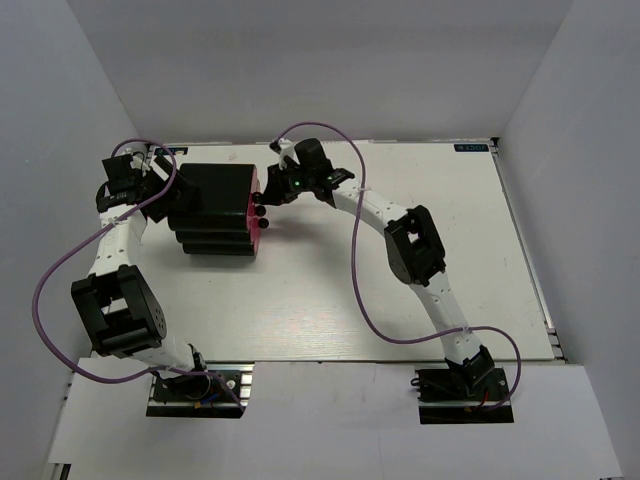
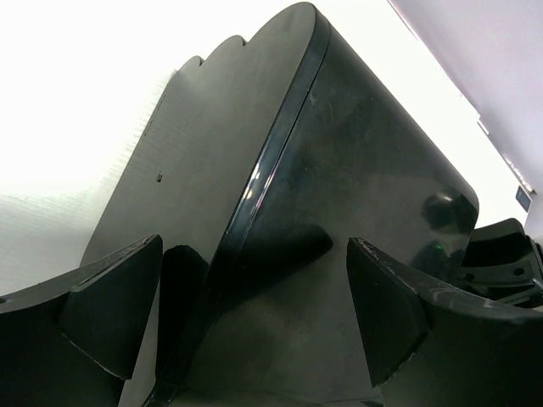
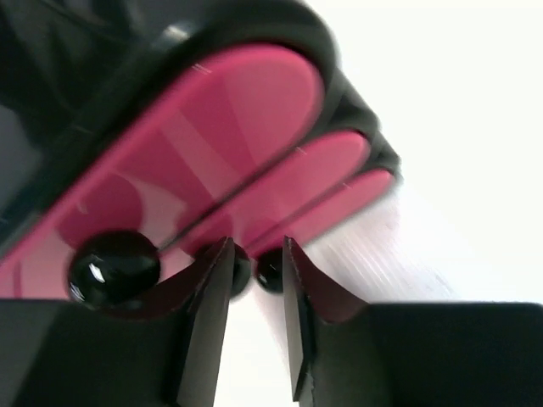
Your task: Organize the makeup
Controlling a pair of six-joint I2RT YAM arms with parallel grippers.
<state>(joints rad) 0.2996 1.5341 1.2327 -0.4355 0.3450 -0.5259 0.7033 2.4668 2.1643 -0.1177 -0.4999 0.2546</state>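
Note:
None of the makeup shows in any view. The large black box [image 1: 215, 205] with pink drawers [image 3: 212, 144] stands at the left middle of the table, its three black knobs [image 1: 262, 212] facing right. My left gripper [image 1: 165, 183] is open at the box's back left, its fingers either side of the box's black rear edge [image 2: 280, 170], gripping nothing. My right gripper [image 1: 273, 192] is in front of the drawers, jaws a narrow gap apart and empty. Its fingertips [image 3: 219, 254] are just short of the two smaller knobs [image 3: 271, 271].
The white table [image 1: 400, 300] has walls on the left, back and right. The purple cables [image 1: 355, 270] of both arms loop over the table. The drawers look pushed in.

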